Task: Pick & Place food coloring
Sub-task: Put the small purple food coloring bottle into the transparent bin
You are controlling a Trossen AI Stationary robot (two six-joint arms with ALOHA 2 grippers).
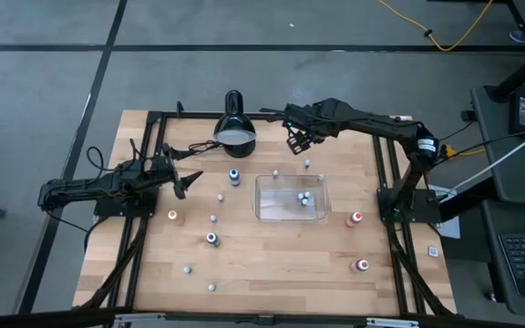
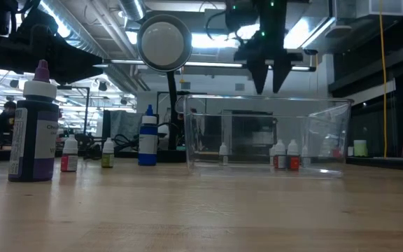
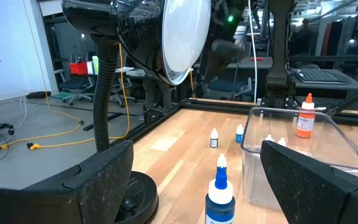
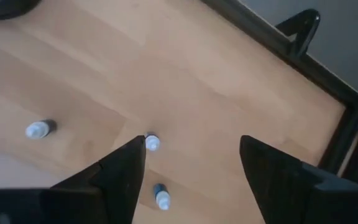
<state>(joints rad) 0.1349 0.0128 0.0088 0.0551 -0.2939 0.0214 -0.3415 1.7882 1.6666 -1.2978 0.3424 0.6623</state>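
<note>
Food coloring bottles stand scattered on the wooden table: a blue-topped one [image 1: 234, 175], an orange one [image 1: 173, 216], a red one [image 1: 356, 219] and several tiny pale ones. A few small bottles [image 1: 303, 198] stand inside the clear tray [image 1: 264, 211]. My right gripper [image 1: 299, 141] hangs open above the table's far middle, over three tiny bottles, one of them [image 4: 151, 143] beside its fingertip. In the low view it [image 2: 269, 82] is just above the tray [image 2: 327, 112]. My left gripper [image 1: 190, 180] waits open at the left, facing the blue-topped bottle [image 3: 219, 193].
A black dome desk lamp [image 1: 235, 132] stands at the far edge between the two arms; its shade [image 3: 166, 37] is close ahead of my left gripper. A black frame rail [image 4: 316, 56] runs along the far edge. A purple-topped bottle [image 2: 35, 133] stands near the low camera.
</note>
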